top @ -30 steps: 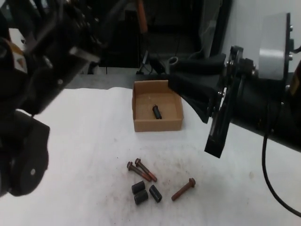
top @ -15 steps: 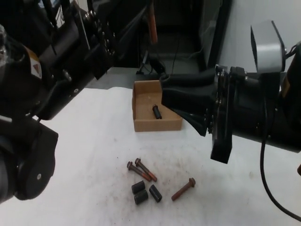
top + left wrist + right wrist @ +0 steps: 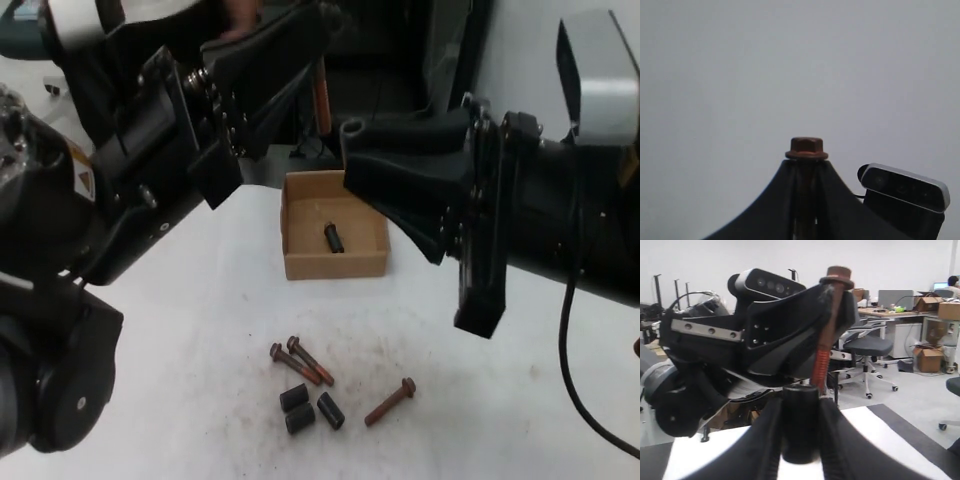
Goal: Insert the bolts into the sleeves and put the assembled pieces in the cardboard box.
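The left fingers (image 3: 770,205) are pinching a bolt (image 3: 806,149), and the right fingers (image 3: 762,445) are gripping a sleeve (image 3: 800,422). Both are hovering at the box's (image 3: 335,266) 12 o'clock. Any misalignment risks jamming or knocking either piece loose.

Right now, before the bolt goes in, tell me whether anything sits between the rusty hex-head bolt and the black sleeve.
Nothing visible does. The rusty hex-head bolt, clamped in the left gripper, hangs with its threaded end right at the top of the black cylindrical sleeve that the right gripper holds.
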Robot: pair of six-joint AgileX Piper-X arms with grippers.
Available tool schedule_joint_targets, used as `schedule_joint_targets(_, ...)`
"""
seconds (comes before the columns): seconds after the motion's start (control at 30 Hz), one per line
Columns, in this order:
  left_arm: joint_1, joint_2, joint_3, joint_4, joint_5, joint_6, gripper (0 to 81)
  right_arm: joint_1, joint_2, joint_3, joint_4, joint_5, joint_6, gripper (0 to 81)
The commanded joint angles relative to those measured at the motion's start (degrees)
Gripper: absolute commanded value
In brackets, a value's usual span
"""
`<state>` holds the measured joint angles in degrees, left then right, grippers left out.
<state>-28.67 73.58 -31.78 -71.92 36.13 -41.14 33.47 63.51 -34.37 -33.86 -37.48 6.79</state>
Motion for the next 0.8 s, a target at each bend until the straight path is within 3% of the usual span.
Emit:
schedule_joint_targets(0.0, -0.4, 0.3, -0.1, -0.9, -0.1, 0.3, 0.4, 0.1, -0.1, -0.9, 1.0, 2.1, -2.3, 0.8)
schedule_joint_targets(0.37, -3.3, 0.4, -0.1, -0.8, -5.3, 1.0, 0.4, 0.1, -0.1, -0.9, 6.3, 2.2, -5.6, 0.8)
schedule_joint_targets(0.77, -3.7, 0.6, -0.1, -0.3, -5.3, 1.8, 0.4, 0.1, -0.1, -0.9, 6.2, 2.6, -5.6, 0.8)
